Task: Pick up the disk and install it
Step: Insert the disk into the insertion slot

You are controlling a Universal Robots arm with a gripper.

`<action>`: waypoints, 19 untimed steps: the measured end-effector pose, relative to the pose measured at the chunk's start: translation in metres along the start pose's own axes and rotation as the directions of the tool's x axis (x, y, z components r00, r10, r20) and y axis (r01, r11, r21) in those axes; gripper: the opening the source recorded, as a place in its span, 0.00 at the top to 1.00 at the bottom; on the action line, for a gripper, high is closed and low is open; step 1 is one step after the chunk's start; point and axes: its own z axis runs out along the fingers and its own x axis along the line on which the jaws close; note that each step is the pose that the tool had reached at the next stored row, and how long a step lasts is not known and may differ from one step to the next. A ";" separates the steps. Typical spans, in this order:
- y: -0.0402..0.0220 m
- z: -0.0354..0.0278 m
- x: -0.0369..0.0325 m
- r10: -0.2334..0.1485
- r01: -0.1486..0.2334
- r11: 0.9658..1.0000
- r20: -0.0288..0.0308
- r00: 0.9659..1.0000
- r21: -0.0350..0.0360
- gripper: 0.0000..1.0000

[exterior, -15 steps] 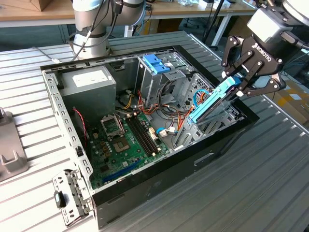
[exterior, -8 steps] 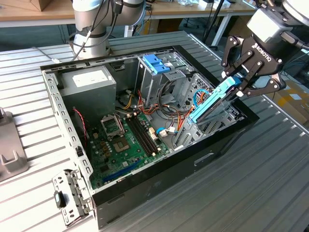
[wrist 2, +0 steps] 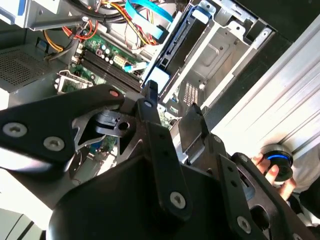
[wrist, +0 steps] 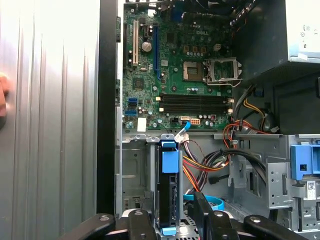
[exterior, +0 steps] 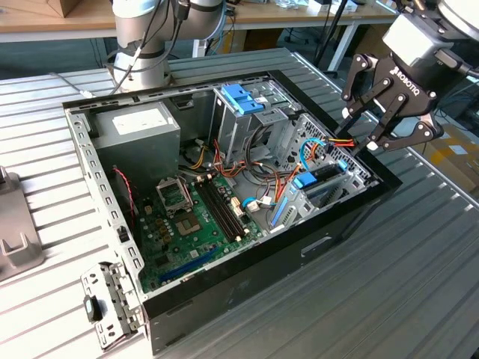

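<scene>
The thin dark disk in its light blue plastic carrier point(wrist: 169, 192) stands on edge in the grey metal drive bay point(exterior: 329, 179) at the open black computer case's point(exterior: 299, 247) right end, the black claw point(exterior: 374, 142) released just above it, apparently mid-installation, seating unconfirmed.

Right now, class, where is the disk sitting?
The disk stands on edge in the metal drive bay inside the computer case, at the exterior view's right, just below the gripper.
</scene>
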 end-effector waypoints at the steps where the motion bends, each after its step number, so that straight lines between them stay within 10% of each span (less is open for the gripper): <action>1: 0.0000 0.0000 0.0000 0.000 0.000 1.000 0.000 1.000 0.000 0.55; 7: 0.0000 0.0002 -0.0002 0.000 0.000 1.000 0.001 1.000 0.000 0.57; 12: 0.0000 0.0006 -0.0002 0.000 0.000 1.000 0.005 1.000 0.000 0.88; 19: 0.0000 0.0009 0.0002 -0.001 0.001 1.000 0.010 1.000 0.000 0.89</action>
